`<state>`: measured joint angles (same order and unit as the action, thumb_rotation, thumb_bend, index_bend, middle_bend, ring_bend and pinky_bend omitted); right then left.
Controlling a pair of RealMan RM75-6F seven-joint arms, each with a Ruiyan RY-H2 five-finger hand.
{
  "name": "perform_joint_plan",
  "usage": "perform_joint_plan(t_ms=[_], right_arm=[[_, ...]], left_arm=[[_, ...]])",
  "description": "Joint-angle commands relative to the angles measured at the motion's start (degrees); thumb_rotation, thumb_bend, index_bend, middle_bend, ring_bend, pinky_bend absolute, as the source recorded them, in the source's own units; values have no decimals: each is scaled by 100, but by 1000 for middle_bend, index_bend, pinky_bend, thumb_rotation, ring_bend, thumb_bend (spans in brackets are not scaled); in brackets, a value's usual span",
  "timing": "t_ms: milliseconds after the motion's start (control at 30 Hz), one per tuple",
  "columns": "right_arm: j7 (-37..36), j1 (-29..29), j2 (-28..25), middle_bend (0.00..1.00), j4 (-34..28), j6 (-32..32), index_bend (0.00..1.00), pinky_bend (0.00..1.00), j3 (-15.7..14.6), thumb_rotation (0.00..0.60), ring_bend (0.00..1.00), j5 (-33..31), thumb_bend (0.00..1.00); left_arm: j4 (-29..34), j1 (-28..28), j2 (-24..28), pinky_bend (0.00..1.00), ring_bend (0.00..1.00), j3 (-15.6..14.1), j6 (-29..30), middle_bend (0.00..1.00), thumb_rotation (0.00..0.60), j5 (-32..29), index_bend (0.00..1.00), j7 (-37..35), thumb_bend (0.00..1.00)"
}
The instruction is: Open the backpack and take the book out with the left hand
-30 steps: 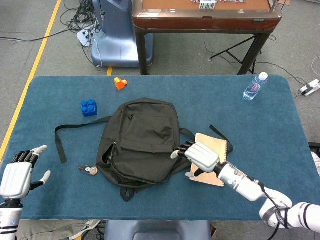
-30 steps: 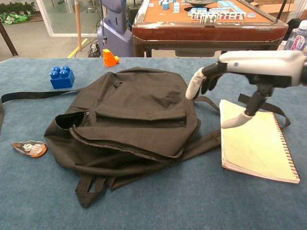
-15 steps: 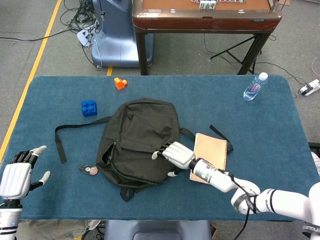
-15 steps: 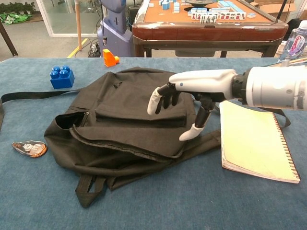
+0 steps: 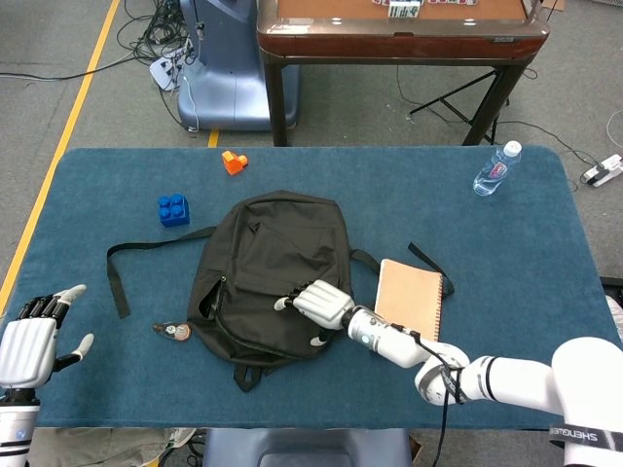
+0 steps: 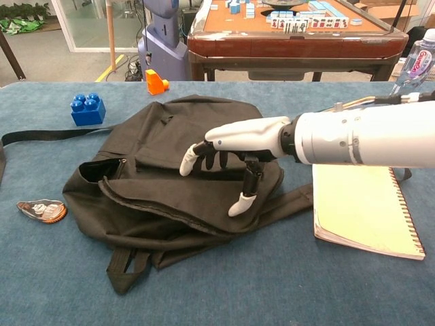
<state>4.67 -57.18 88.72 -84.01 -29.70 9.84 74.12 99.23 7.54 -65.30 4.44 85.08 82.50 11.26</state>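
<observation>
Blue table (image 5: 526, 243) carrying 6 things.
A black backpack (image 5: 277, 258) is lying at the middle with its strap (image 5: 122, 263) trailing left; a notebook (image 5: 414, 297) is sitting just right of it, a blue block (image 5: 173, 209) and an orange block (image 5: 233, 161) are resting toward the back left, a bottle (image 5: 495, 169) is standing back right, and a small charm (image 5: 175, 332) is lying front left.

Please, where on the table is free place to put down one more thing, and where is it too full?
Free: the blue table between the water bottle and the book, and the near left part between the backpack strap and the left robot hand. Crowded: the middle, with the backpack, the right robot hand over it, and the keychain.
</observation>
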Motion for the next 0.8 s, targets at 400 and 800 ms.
perform_joint_plan(t_ms=[400, 800], right_arm=[[328, -205, 305, 402, 238, -215, 502, 330, -100, 600, 275, -397, 524], [-156, -64, 291, 461, 516, -772, 586, 370, 225, 600, 332, -457, 620]], left_arm=[[-48, 35, -12, 190, 240, 25, -37, 260, 600, 9, 232, -25, 296], [39, 224, 80, 190, 240, 144, -106, 260, 600, 203, 232, -196, 296]])
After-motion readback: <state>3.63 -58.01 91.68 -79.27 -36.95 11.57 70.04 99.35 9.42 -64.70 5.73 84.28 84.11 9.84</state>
